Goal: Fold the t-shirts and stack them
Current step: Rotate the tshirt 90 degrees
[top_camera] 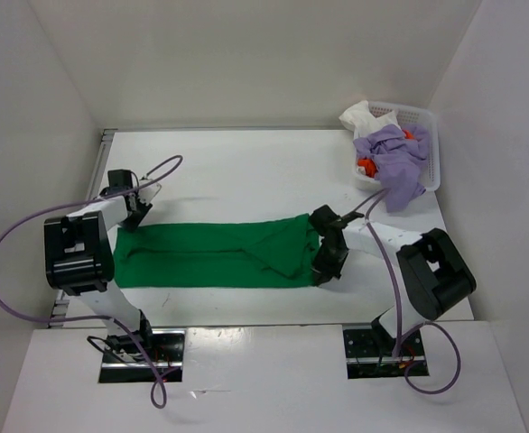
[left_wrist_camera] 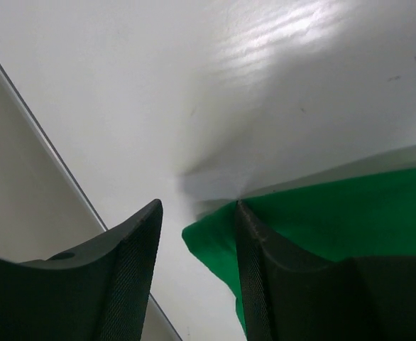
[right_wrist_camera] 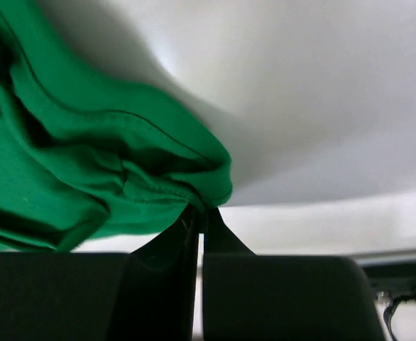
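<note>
— How is the green t-shirt laid?
— It is spread on the tabletop, long axis left to right.
— The basket?
— A purple t-shirt, white t-shirt and orange t-shirt are heaped inside.
— The arms?
— Both are lowered. The right end effector is clamped on the green t-shirt's right end; the left end effector is held apart at its left corner.

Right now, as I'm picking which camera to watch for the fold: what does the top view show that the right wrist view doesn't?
Only the top view: the green t-shirt stretched in a long strip between both arms, and the basket at far right holding the lavender t-shirt, white t-shirt and orange-red t-shirt. Only the right wrist view: the right gripper pinched shut on a bunched hem. Both: green cloth on the white table.
</note>
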Available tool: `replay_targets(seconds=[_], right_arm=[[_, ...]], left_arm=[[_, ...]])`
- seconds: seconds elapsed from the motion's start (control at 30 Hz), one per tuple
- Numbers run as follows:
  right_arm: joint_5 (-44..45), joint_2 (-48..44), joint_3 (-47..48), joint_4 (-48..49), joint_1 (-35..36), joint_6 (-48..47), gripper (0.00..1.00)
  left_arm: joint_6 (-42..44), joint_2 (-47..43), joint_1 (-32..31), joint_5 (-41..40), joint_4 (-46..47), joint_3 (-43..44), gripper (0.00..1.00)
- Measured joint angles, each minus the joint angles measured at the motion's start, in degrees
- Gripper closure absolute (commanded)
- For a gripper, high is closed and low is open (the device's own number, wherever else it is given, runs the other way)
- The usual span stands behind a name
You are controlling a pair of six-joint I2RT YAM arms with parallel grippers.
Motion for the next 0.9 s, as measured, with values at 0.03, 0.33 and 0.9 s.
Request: replay_targets(seconds=[0.03,0.33,0.9], right_arm=[[1.4,0.7,1.1,0.0,0.0,-0.4,1.00],[13.3,16.3,21.3,0.2,0.0,-7.1,1.00],[32.9,70.8,108.3,-4.4,-3.8,-26.4,0.59]], left_arm=[[0.0,-0.2,0.5,0.1,-0.3,-0.1,0.46],[-0.4,-7.5,7.0,2.3,-7.8,-1.8,0.27],[-9.3,-16.8,8.0,11.4,-15.8,-1.9,0.18]])
